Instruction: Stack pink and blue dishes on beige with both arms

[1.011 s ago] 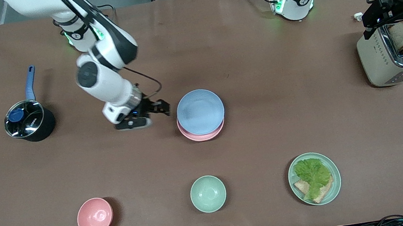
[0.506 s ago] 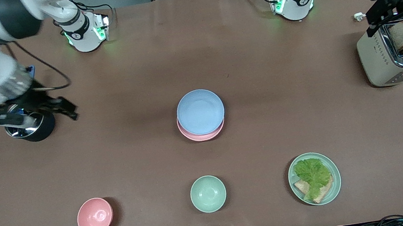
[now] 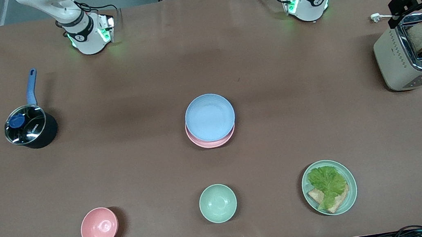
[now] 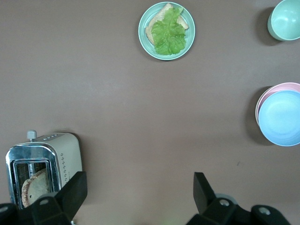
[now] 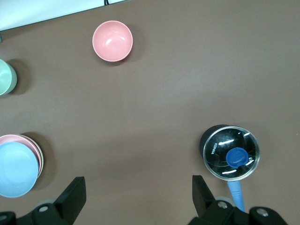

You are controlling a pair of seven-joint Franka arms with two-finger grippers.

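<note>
The blue plate (image 3: 209,117) sits on the pink plate (image 3: 211,141) at the middle of the counter (image 3: 279,133), slightly offset so a pink crescent shows on the side nearer the front camera. A beige plate lies beneath, but only its rim is visible. These look like light, rigid, matte dishes, likely slick at the rim; a pinch across the raised edge seems the best hold, and the shallow lip could slip.

The right gripper (image 5: 136,197) hangs wide open and empty over the counter's edge near the lidded saucepan (image 3: 30,128). The left gripper (image 4: 139,193), also wide open and empty, hangs over the toaster (image 3: 412,53).
</note>
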